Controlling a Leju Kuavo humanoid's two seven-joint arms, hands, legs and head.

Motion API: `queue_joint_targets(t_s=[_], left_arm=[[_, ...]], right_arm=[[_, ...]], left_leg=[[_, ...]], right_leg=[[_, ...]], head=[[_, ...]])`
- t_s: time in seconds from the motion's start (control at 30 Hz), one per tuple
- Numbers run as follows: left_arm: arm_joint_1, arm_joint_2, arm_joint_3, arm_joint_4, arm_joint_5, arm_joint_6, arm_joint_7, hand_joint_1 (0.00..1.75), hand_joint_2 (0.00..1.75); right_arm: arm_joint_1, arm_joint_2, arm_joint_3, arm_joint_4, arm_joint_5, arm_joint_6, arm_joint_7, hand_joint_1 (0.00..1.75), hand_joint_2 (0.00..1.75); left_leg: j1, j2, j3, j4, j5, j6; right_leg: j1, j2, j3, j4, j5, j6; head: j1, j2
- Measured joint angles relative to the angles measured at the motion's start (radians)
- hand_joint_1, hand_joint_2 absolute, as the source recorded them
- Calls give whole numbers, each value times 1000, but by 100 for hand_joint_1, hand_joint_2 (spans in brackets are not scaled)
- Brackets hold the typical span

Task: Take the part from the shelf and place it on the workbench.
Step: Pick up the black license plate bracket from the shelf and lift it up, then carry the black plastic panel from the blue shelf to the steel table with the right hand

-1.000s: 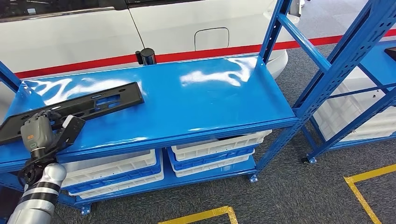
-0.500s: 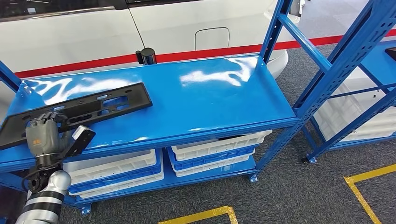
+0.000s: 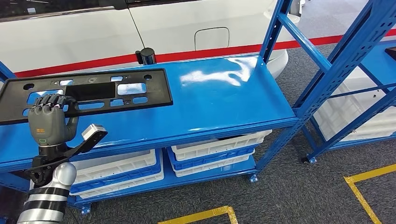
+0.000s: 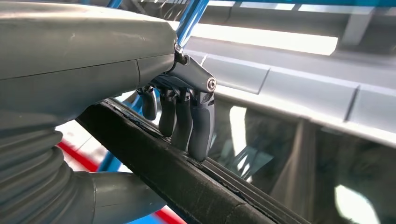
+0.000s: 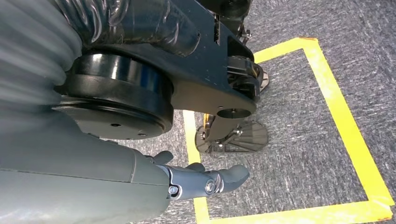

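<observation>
Lifted part off shelf, tilted up toward twelve o'clock; left hand upright, fingers curled over its edge. Right hand hung empty, fingers loosely apart.

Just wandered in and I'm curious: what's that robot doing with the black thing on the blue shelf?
The robot's left hand grips a long black plastic part by its near edge, tilted up above the blue shelf top. Its right hand hangs by its side over the grey floor, holding nothing. The part hasn't reached a workbench yet.
</observation>
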Motion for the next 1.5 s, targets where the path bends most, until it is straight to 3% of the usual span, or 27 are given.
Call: queue_joint_targets(t_s=[0.4,0.53,0.6,0.67,0.7,0.73,0.77,0.83,0.87,0.93,1.03,1.1,1.17,1.2,1.23,1.27,1.3,1.37,1.4,1.43,1.5], left_arm=[[-9,-16,-86,-162,-23,1,-6,175,175],[-6,-29,-93,-202,-54,3,-21,175,175],[-6,-38,-98,-214,-75,4,-23,175,175],[-2,-45,-99,-218,-98,4,-26,175,175],[2,-48,-99,-219,-109,4,-28,175,175],[5,-51,-99,-219,-117,4,-31,175,175],[8,-54,-99,-220,-125,4,-33,175,175],[9,-59,-99,-224,-140,4,-37,175,175],[9,-60,-99,-227,-145,4,-38,175,175],[8,-64,-100,-232,-153,4,-39,175,175],[8,-66,-100,-234,-158,5,-38,175,175],[8,-66,-101,-235,-162,5,-37,175,175],[8,-66,-102,-235,-166,5,-37,175,175],[9,-66,-102,-235,-168,5,-37,175,175],[11,-66,-102,-235,-168,5,-37,175,175],[11,-66,-102,-235,-169,5,-37,175,175],[12,-66,-102,-235,-169,5,-38,175,175],[11,-66,-103,-236,-172,5,-38,175,175],[10,-67,-104,-237,-174,5,-38,175,175],[10,-68,-104,-239,-176,5,-39,175,175],[9,-69,-105,-243,-178,5,-43,175,175]], right_arm=[[-1,0,-17,0,6,-1,0,0,175],[-3,1,-24,0,12,-1,-1,0,175],[-6,-1,-27,0,13,-1,-3,0,175],[-6,-2,-30,0,14,-1,-3,0,175],[-6,-3,-32,0,14,-1,-3,0,175],[-6,-4,-34,0,14,-1,-4,0,175],[-6,-6,-36,0,15,-1,-4,0,175],[-7,-8,-41,0,16,-1,-5,0,175],[-7,-8,-43,0,17,-1,-6,0,175],[-7,-6,-47,1,17,-1,-8,0,175],[-8,-7,-53,1,17,-1,-10,0,175],[-9,-7,-55,1,16,-1,-11,0,175],[-10,-7,-57,1,16,-1,-12,0,175],[-10,-7,-57,1,16,-1,-12,0,175],[-10,-7,-58,1,16,-1,-12,0,175],[-10,-7,-58,1,16,-1,-12,0,175],[-10,-7,-58,1,16,-1,-12,0,175],[-11,-7,-58,1,16,-1,-12,0,175],[-11,-8,-59,1,16,-1,-12,0,175],[-11,-8,-60,1,16,-1,-12,0,175],[-11,-8,-64,1,16,-1,-13,0,175]], left_leg=[[-2,0,-1,1,-1,1],[2,-3,5,-18,17,21],[9,-2,6,-32,28,27],[10,-3,-2,-32,34,27],[11,-4,-6,-32,36,25],[12,-5,-9,-32,39,21],[16,-7,-12,-31,41,17],[23,-12,-18,-25,44,5],[25,-15,-23,-22,46,-4],[23,-21,-35,-15,53,-21],[28,-26,-49,-5,56,-40],[30,-15,-77,60,-3,-44],[30,-7,-121,193,-91,-45],[30,-6,-136,253,-120,-45],[29,-6,-135,282,-128,-43],[29,-6,-116,276,-118,-40],[29,-5,-76,230,-95,-36],[26,-3,22,89,-64,-29],[22,-2,56,38,-59,-25],[17,-2,71,10,-62,-22],[7,-2,66,2,-54,-11]], right_leg=[[-1,0,1,-3,1,2],[-8,6,-3,0,-1,17],[-9,26,-40,77,-47,12],[-11,37,-103,214,-102,10],[-14,38,-127,266,-115,15],[-17,39,-135,281,-112,24],[-22,39,-122,254,-92,37],[-33,41,-52,114,-37,64],[-33,48,-22,57,-15,67],[-31,59,-6,18,-4,55],[-30,58,-24,26,7,25],[-30,52,-39,25,20,1],[-22,46,-57,26,33,-18],[-18,43,-66,26,39,-24],[-14,40,-76,27,45,-27],[-11,38,-84,27,52,-29],[-9,37,-91,27,58,-27],[-7,36,-101,28,70,-20],[-6,35,-103,27,76,-14],[-6,35,-105,27,82,-7],[-7,34,-107,23,97,8]], head=[[0,0],[0,0],[2,0],[3,0],[3,0],[3,0],[3,0],[4,0],[4,0],[4,0],[2,0],[0,0],[-2,0],[-2,0],[-2,0],[-2,0],[-2,0],[-2,0],[-2,0],[-2,0],[-2,0]])
